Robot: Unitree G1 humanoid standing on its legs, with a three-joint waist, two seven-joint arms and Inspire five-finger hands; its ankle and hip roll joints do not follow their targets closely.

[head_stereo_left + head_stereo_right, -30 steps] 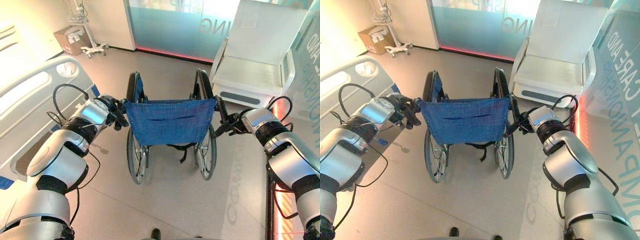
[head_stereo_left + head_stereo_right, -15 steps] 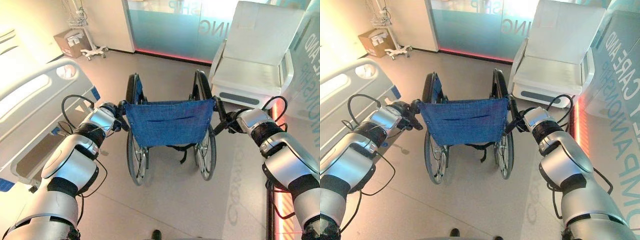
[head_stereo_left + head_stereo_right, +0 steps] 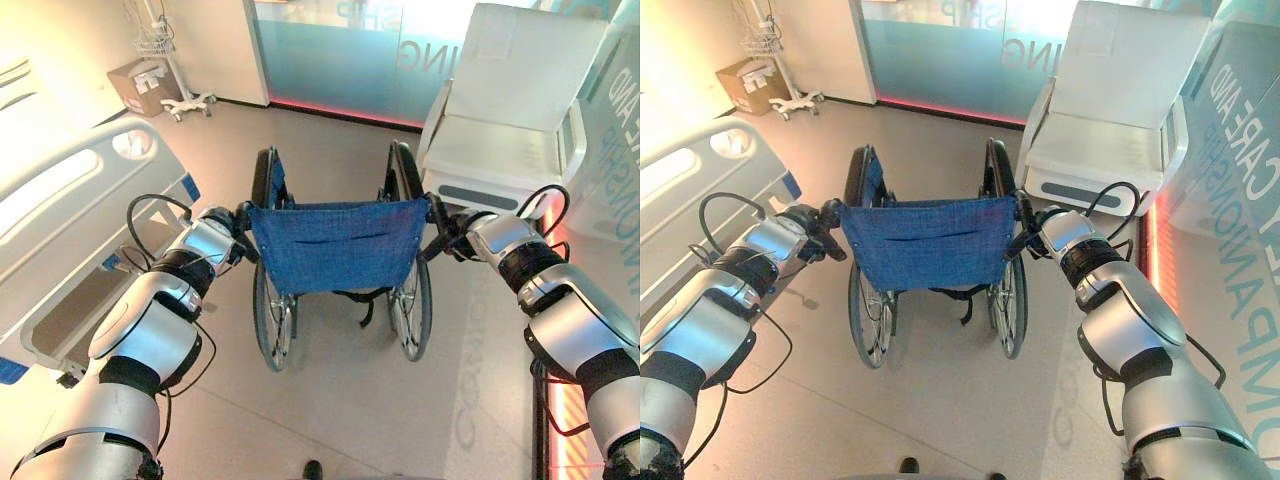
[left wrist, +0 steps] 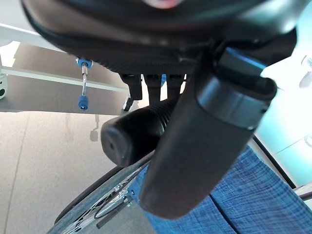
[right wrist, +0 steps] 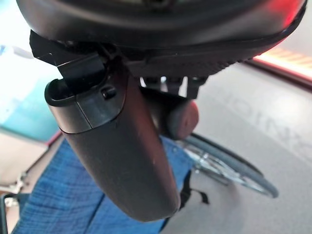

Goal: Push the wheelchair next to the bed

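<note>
Now | left hand (image 3: 232, 236), right hand (image 3: 455, 235) open around wheelchair (image 3: 338, 245) handles | bed (image 3: 60, 210) left

Head views looking steeply down from behind the wheelchair (image 3: 338, 243), sharing it and the bed (image 3: 60, 195); wrist views very close behind each handle (image 4: 141, 131).

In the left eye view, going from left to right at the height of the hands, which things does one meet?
Bed → left hand → wheelchair → right hand.
</note>
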